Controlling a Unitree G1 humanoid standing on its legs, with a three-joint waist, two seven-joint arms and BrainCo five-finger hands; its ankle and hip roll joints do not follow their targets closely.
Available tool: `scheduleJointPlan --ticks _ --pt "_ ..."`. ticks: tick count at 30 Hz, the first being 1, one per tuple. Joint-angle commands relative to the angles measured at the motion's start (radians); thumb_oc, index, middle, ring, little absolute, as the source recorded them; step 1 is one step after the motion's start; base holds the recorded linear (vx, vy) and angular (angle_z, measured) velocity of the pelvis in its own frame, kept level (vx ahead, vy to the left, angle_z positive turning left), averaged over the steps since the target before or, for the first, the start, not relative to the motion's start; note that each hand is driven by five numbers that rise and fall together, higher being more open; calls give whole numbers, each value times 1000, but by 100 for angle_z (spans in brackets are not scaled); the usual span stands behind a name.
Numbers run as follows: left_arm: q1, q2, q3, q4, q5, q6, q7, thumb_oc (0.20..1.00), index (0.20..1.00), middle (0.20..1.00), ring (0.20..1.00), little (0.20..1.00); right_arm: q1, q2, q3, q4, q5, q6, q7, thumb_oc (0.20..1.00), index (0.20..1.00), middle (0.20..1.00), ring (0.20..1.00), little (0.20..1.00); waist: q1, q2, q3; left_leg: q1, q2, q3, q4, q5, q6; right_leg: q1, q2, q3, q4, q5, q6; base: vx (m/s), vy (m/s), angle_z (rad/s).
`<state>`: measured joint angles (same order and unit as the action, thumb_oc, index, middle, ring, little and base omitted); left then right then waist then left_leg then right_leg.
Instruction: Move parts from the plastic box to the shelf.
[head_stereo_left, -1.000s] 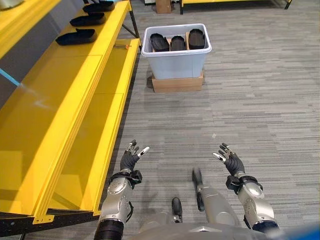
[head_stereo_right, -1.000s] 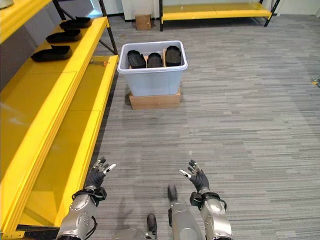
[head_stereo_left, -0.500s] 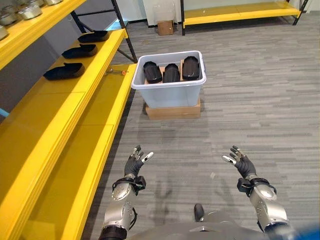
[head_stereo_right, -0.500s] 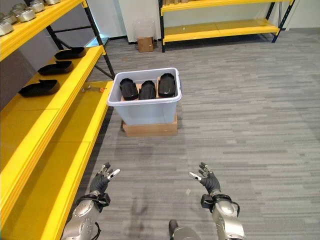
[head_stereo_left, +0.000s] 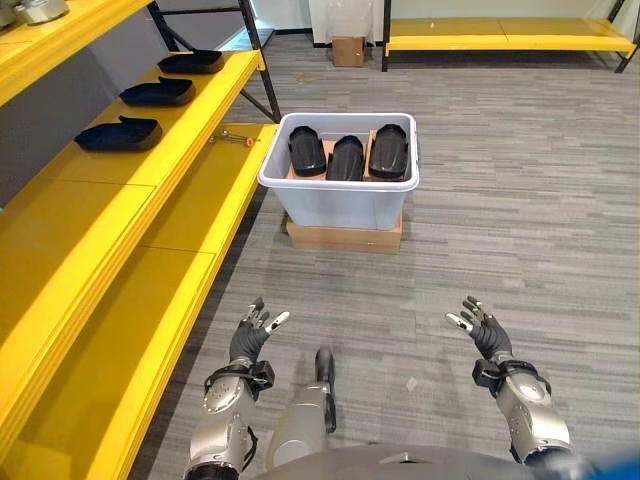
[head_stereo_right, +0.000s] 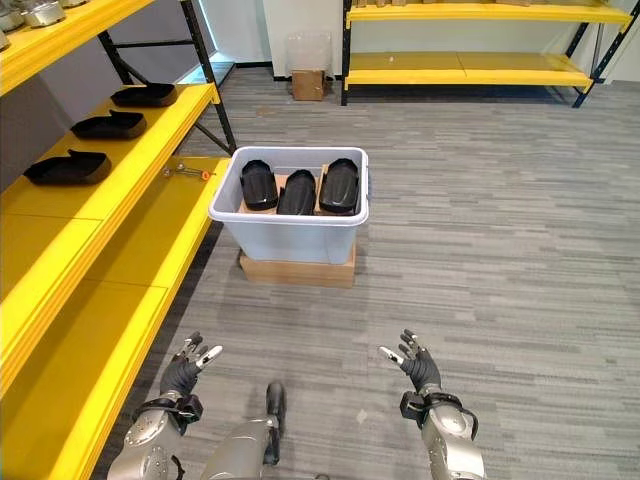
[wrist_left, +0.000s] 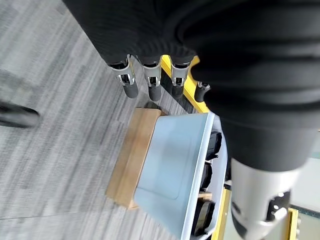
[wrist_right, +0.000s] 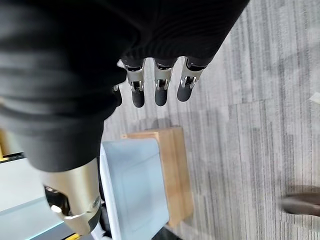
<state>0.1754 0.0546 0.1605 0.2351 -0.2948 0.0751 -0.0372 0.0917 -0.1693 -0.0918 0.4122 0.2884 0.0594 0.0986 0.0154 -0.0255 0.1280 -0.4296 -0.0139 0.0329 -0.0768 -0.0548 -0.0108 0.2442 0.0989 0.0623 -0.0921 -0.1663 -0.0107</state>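
The left hand (head_stereo_left: 248, 338) is held low over the grey floor (head_stereo_left: 520, 220) with its fingers (wrist_left: 150, 82) spread and relaxed, and nothing is gripped in it. The right hand (head_stereo_left: 485, 335) is held at about the same height, well apart from the left one, and its fingers (wrist_right: 159, 85) are likewise extended and empty. Ahead of both hands, roughly between them and well beyond their fingertips, a pale plastic box (head_stereo_left: 340, 195) is set on a flat cardboard base (head_stereo_left: 343, 236). Three black parts (head_stereo_left: 347, 156) are seen standing side by side inside the box, close together. To the outer side of the left hand, a yellow shelf (head_stereo_left: 90, 230) is run alongside the floor in three levels. On its middle level, well ahead of the left hand, three more black parts (head_stereo_left: 120, 132) are laid in a row, apart from one another. On the lower level, near the box's corner, a small tool with an orange tip (head_stereo_left: 232, 138) is lying. Far beyond the box, a small cardboard carton (head_stereo_left: 348, 50) is placed beside another yellow rack (head_stereo_left: 500, 40).
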Motion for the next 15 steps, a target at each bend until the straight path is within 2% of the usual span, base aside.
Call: scheduleJointPlan --ticks 1,3,4,5,7,8,9,10,11,13,14,15 --pt "-25 28 -18 -48 -16 -53 -1 1000 1000 1000 1000 1000 37 10 3 -77 -9 -42 17 1000 1000 1000 1000 1000 55 6 -49 106 69 -1 -10 97 -31 -75 -33 42 59 283 14 399 188 -79" --pt "-22 27 -8 -40 -10 -52 -1 1000 1000 1000 1000 1000 38 22 7 -77 -13 -41 27 1000 1000 1000 1000 1000 59 2 -78 137 73 -11 -10 131 -41 -75 -50 52 110 298 11 495 304 -132" --pt "-28 41 -10 -34 -8 -53 -2 1000 1000 1000 1000 1000 39 30 10 -81 -11 -40 27 1000 1000 1000 1000 1000 64 -9 -96 154 64 7 7 155 -43 -74 -64 58 142 304 10 489 333 -85" --pt "-26 43 -12 -32 -7 -52 -2 1000 1000 1000 1000 1000 45 37 12 -85 -10 -40 27 1000 1000 1000 1000 1000 65 -14 -106 169 53 11 19 162 -45 -72 -73 58 167 301 10 661 467 -26" --pt "-31 61 -15 -42 -3 -53 -6 1000 1000 1000 1000 1000 47 45 17 -112 1 -44 30 1000 1000 1000 1000 1000 59 -3 -98 238 25 3 25 155 -40 -97 -59 68 296 287 17 562 454 61" --pt "-35 58 -12 -45 6 -52 -5 1000 1000 1000 1000 1000 47 48 23 -119 0 -47 29 1000 1000 1000 1000 1000 49 21 -84 306 14 1 4 131 -33 -162 -26 52 470 276 25 382 386 38" --pt "-35 58 -15 -49 2 -51 -3 1000 1000 1000 1000 1000 48 48 27 -123 3 -46 30 1000 1000 1000 1000 1000 43 37 -70 347 18 3 0 123 -32 -197 -9 38 560 276 26 469 504 14" --pt "-44 62 -26 -49 2 -49 1 1000 1000 1000 1000 1000 48 47 37 -137 5 -47 35 1000 1000 1000 1000 1000 19 69 -28 421 32 12 -7 118 -30 -270 22 -1 729 266 27 331 339 17" --pt "-45 67 -30 -50 4 -49 1 1000 1000 1000 1000 1000 51 52 38 -139 7 -45 38 1000 1000 1000 1000 1000 10 77 -17 450 31 11 -10 116 -27 -299 32 -15 754 263 27 340 305 41" --pt "-49 73 -36 -50 10 -47 1 1000 1000 1000 1000 1000 55 52 37 -144 14 -43 39 1000 1000 1000 1000 1000 -24 89 5 489 23 -9 -10 111 -22 -399 83 -13 753 230 32 254 161 48" --pt "-53 76 -42 -45 10 -47 2 1000 1000 1000 1000 1000 56 51 36 -144 20 -41 39 1000 1000 1000 1000 1000 -43 93 16 498 17 -19 -10 115 -22 -437 96 -13 701 224 30 226 114 54" --pt "-50 80 -44 -46 8 -48 4 1000 1000 1000 1000 1000 59 51 38 -145 24 -37 42 1000 1000 1000 1000 1000 -55 93 23 505 12 -24 -10 114 -21 -454 87 -25 648 227 25 215 67 60"
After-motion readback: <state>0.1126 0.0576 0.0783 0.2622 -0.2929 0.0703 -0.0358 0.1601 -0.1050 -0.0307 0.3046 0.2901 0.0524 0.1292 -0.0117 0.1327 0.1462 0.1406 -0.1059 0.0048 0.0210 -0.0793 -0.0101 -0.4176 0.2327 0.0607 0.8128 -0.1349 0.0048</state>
